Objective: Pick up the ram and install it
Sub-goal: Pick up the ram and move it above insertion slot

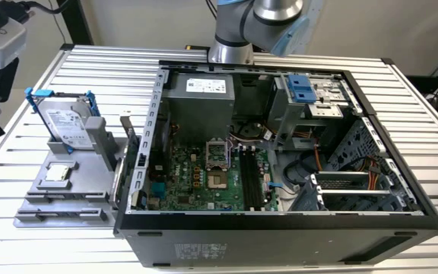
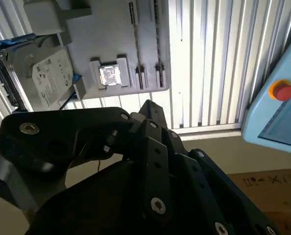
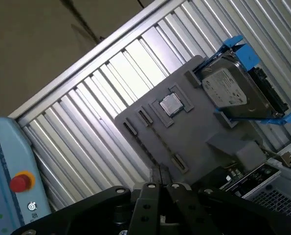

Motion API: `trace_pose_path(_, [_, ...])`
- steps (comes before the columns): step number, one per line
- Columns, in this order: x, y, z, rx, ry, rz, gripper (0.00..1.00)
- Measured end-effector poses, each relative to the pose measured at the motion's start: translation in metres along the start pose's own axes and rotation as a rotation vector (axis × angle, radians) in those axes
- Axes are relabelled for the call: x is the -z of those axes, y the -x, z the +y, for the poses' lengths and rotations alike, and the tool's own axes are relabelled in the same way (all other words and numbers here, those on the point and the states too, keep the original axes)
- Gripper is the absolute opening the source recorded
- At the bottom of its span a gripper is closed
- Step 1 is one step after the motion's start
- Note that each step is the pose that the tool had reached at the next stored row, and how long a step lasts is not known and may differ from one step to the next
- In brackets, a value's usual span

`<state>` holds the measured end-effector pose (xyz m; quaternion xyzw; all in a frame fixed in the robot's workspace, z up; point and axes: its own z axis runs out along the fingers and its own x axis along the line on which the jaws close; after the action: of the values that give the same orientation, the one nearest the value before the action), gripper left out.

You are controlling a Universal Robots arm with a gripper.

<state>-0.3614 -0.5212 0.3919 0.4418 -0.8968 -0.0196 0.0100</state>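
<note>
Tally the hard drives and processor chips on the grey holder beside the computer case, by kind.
hard drive, in its blue frame: 1
processor chip, square and silver: 1
Total: 2

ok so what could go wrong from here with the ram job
1. The pincer is off the tray, where the drive and chip sit close together; a descent slightly off could strike either.
2. The board's slots lie deep in the case, near cables; the arm might snag a wall or cable going in.
</note>
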Motion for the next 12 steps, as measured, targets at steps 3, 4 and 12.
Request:
trace_pose_path(3, [-0.0001,0.0007,-0.0009,0.053,-0.0001,0.0022,0.00])
trace_pose_path(4, [0.0000,0.0008,-0.0010,0.066,-0.0001,0.0028,0.00])
trace_pose_path(12, [-0.0001,0.0013,-0.0018,0.177,-0.0012,0.0081,0.00])
